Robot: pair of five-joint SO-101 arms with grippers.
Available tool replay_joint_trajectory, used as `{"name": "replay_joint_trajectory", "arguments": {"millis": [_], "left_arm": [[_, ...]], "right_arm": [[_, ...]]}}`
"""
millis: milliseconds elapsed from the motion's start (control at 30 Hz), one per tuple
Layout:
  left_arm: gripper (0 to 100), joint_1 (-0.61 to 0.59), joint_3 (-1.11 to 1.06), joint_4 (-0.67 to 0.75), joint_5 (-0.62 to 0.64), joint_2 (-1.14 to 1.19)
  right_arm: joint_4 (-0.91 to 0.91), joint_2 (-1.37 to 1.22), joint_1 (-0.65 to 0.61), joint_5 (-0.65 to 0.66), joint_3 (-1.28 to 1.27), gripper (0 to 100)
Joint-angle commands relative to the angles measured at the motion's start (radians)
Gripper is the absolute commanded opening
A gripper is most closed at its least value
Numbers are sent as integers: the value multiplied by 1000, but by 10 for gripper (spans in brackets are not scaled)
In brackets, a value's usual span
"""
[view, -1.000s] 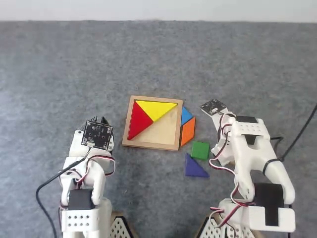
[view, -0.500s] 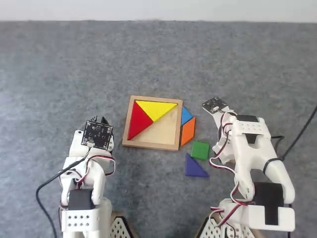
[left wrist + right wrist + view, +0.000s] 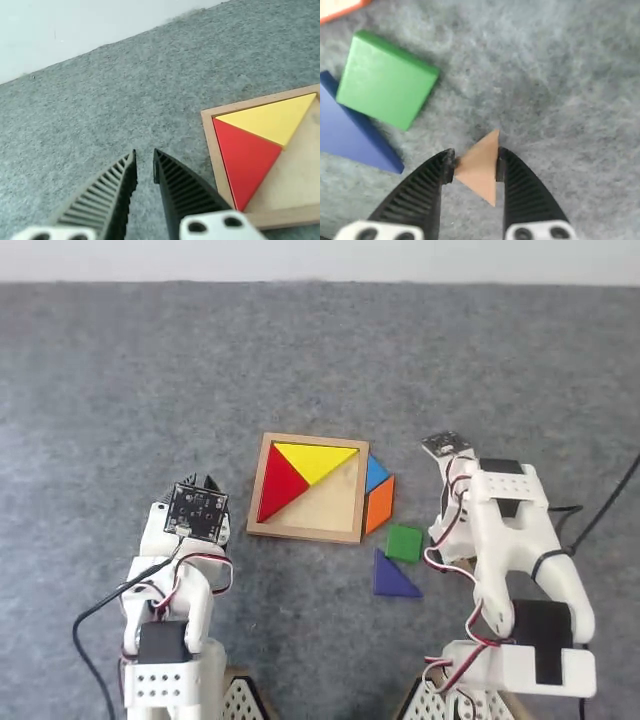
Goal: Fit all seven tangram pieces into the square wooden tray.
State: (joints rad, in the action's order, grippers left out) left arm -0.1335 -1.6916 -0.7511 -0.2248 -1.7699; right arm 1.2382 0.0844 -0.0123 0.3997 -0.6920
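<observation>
My right end effector (image 3: 474,165) is clamped on the small tan triangular piece (image 3: 479,175), gripped across its smooth edges, presumably for a level carry. It sits over the fuzzy grey tabletop (image 3: 570,75), near the green square block (image 3: 385,80). The square wooden tray (image 3: 308,536) lies well apart. My left end effector (image 3: 144,160) is barely parted and empty.

Square wooden tray (image 3: 305,533) sits mid-mat with two pieces seated flat. The yellow triangle (image 3: 315,458) runs along the far edge and the red triangle (image 3: 280,485) along the left, and they meet at the far-left corner. You'll see the blue piece (image 3: 376,473) and orange piece (image 3: 380,505) outside, against the right rim. The green square (image 3: 404,542) lies near-right of the tray, with the dark blue triangle (image 3: 393,578) just nearer. The small tan triangle (image 3: 480,170) is pinched in the right gripper (image 3: 475,154), close to the green square. Lifted or on the mat, can't tell.
</observation>
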Motion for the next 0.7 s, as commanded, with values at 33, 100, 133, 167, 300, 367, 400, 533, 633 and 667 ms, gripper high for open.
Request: {"name": "replay_joint_trajectory", "arguments": {"millis": [33,100,133,167,300,367,400,533,633,667], "left_arm": [[55,3,18,-8,-12,-18],[55,3,18,-8,-12,-18],[55,3,18,-8,-12,-18],[55,3,18,-8,-12,-18],[55,3,18,-8,-12,-18],[55,3,18,-8,-12,-18],[55,3,18,-8,-12,-18],[55,3,18,-8,-11,-18],[55,3,18,-8,-11,-18],[55,3,18,-8,-11,-18]], "right_arm": [[87,15,-5,-81,100,15],[124,15,-12,-103,140,14],[147,15,-15,-110,163,14],[170,15,-18,-112,189,16],[234,15,-67,-112,293,16],[257,15,-105,-149,344,16],[265,15,-127,-198,368,16],[263,8,-222,-430,443,17],[197,4,-305,-588,465,17],[168,4,-329,-628,466,17]]}}
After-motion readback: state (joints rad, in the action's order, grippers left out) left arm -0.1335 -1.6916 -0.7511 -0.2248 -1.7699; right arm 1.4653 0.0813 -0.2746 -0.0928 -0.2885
